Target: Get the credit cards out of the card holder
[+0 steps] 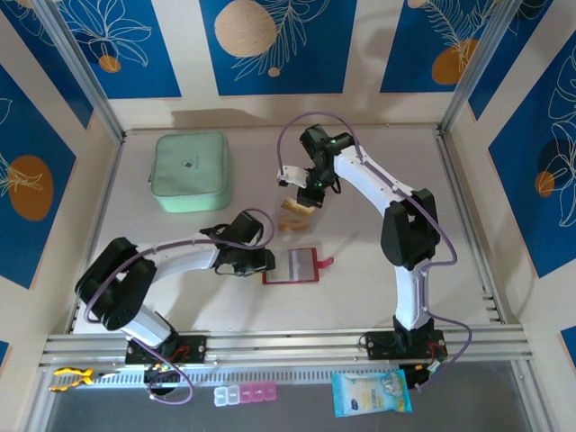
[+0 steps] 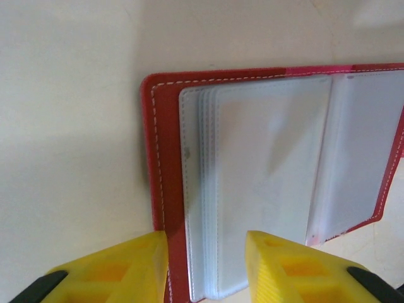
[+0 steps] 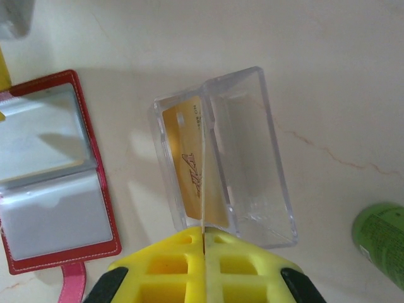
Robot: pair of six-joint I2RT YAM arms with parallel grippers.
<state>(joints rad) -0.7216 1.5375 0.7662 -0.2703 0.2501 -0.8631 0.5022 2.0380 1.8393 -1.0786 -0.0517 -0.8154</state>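
At the far left of the worktop (image 1: 234,306) lies a mint-green pouch (image 1: 191,171), well apart from the work and no part of it. Near the middle, the left tool (image 1: 266,261) sits at the left edge of the red card holder (image 1: 291,266), which lies spread open and flat. In the left wrist view its jaws stand partly apart, straddling the cover's stitched edge and the stack of clear pockets; whether they press on it I cannot tell. Every pocket face that shows looks empty, though the stacked sleeves could hide a card. Just beyond the holder stands a clear plastic box (image 3: 252,158), with one beige-orange credit card (image 3: 189,170) already inside. Above it the right tool (image 3: 204,235) is closed on what looks like a second card (image 3: 203,202), seen edge-on as a thin line over the box. By my reading the job is nearly finished: the cards seem to be out of the holder, and what remains is to drop this one and check the hidden sleeves.
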